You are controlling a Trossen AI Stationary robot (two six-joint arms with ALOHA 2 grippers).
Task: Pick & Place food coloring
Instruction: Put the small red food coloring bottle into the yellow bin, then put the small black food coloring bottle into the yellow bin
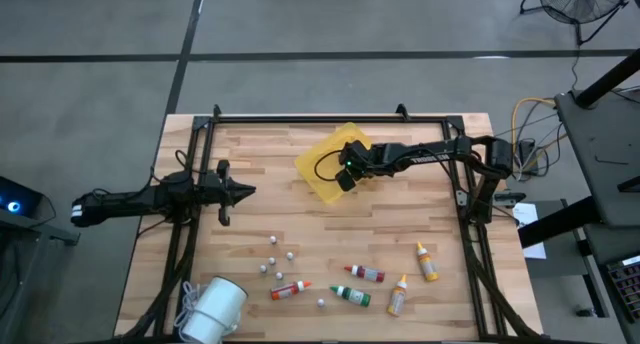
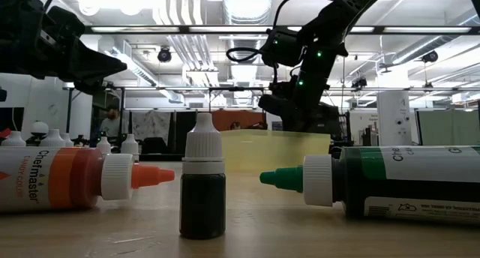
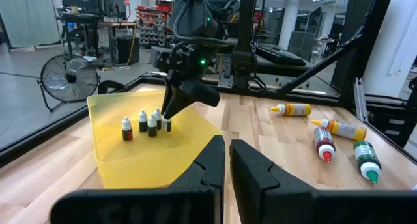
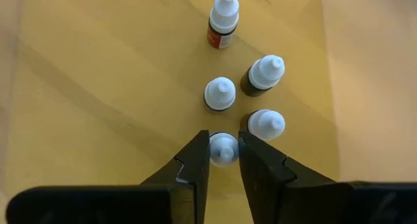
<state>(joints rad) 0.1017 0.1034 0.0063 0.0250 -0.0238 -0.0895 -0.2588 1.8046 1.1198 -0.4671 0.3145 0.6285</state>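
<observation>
Waiting arm: left gripper [image 1: 240,192] hangs at the left of the high view, over bare wood, well apart from the tray; its fingers are drawn nearly together on nothing.
Loose stock: several small white-capped bottles [image 1: 287,254] stand scattered in the lower middle of the high view; they look like the same kind as those in the tray.
Tray: yellow tray [image 1: 310,174] sits in the upper middle of the table; four small dropper bottles [image 4: 219,94] stand upright in it in a tight cluster.
Working arm: right gripper [image 4: 223,140] reaches into the tray from the right; its fingers press on either side of the white cap of a fifth small bottle [image 4: 223,151], which stands just beside the cluster.
Larger food coloring: coloured-cap bottles [image 1: 367,273] lie on their sides at the lower right of the high view, untouched.
Step in hand: probably setting this bottle down among the others, though a lift out cannot be ruled out.
Next move: likely a clean release and a straight rise; the neighbouring caps are close, so any sideways drift could topple them.
</observation>
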